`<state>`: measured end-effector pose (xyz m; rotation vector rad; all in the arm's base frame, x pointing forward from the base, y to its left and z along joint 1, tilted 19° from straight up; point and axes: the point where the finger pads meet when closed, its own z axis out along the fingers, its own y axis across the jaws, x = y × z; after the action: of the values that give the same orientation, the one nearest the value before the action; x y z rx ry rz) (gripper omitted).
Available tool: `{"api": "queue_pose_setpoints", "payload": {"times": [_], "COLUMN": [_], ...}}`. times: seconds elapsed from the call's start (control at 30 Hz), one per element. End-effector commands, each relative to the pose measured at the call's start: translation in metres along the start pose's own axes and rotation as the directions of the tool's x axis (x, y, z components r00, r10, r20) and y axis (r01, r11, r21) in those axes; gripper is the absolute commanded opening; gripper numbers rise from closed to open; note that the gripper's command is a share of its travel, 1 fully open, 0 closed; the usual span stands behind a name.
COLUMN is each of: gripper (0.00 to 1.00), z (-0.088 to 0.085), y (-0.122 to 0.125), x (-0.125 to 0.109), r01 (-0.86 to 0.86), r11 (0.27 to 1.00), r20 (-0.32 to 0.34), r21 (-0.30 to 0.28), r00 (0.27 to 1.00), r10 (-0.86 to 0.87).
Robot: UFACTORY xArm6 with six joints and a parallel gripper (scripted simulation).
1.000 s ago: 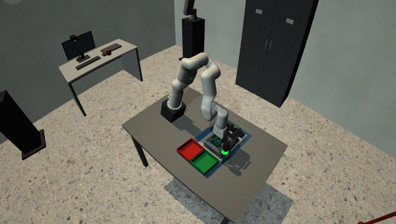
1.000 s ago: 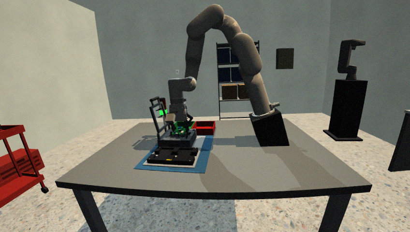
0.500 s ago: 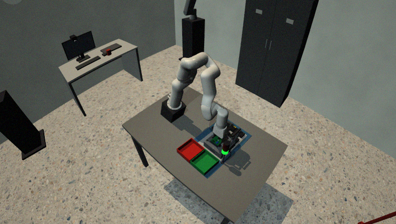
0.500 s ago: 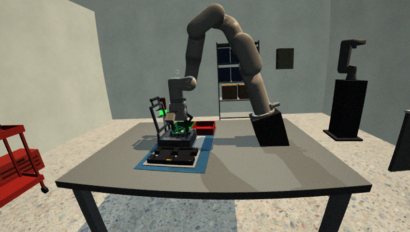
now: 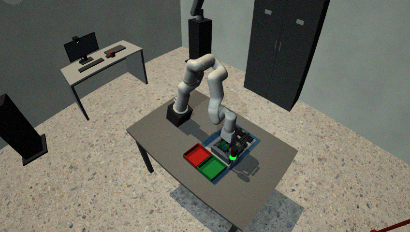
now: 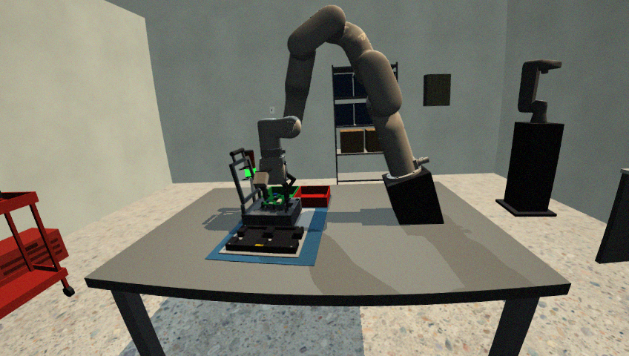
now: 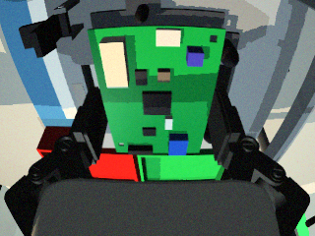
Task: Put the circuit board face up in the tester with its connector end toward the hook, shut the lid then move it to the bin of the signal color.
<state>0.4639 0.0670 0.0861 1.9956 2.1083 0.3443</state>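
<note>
The circuit board [image 5: 223, 145] [image 6: 272, 201] [image 7: 184, 115] is face up between the fingers of my gripper [image 5: 225, 143] [image 6: 277, 202] [image 7: 157, 101]. The fingers are shut on its two long sides. The board is just above the plate of the tester [image 5: 220, 154] [image 6: 265, 218]; the exact gap is hard to see. Its large white block is at the upper left in the wrist view. The lid [image 6: 237, 185] stands open. The signal tower [image 5: 233, 157] [image 6: 247, 173] shows green. The green bin [image 5: 205, 173] [image 7: 192, 168] and red bin [image 5: 191, 161] [image 6: 314, 202] [image 7: 115, 167] stand upright beside the tester.
The black tray [image 6: 232, 248] lies on the blue mat [image 6: 308, 255] on the other side of the tester from the bins, with no board visible in it. The raised lid and the tower stand close to my gripper. A black latch part [image 7: 41, 38] shows in the wrist view.
</note>
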Motion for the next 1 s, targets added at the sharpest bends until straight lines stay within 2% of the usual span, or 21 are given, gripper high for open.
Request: {"api": "queue_pose_setpoints", "payload": {"times": [0.0,0.97], "gripper": [0.79,0.79], "z": [-0.0021,-0.0087], "y": [0.0014,0.0014], "x": [0.0001,0.0001], "r01": [0.0,0.0], "r11": [1.0,1.0], "r20": [0.0,0.0], "r21": [-0.003,-0.003], "r00": [1.0,1.0], "r10": [0.0,0.0]}}
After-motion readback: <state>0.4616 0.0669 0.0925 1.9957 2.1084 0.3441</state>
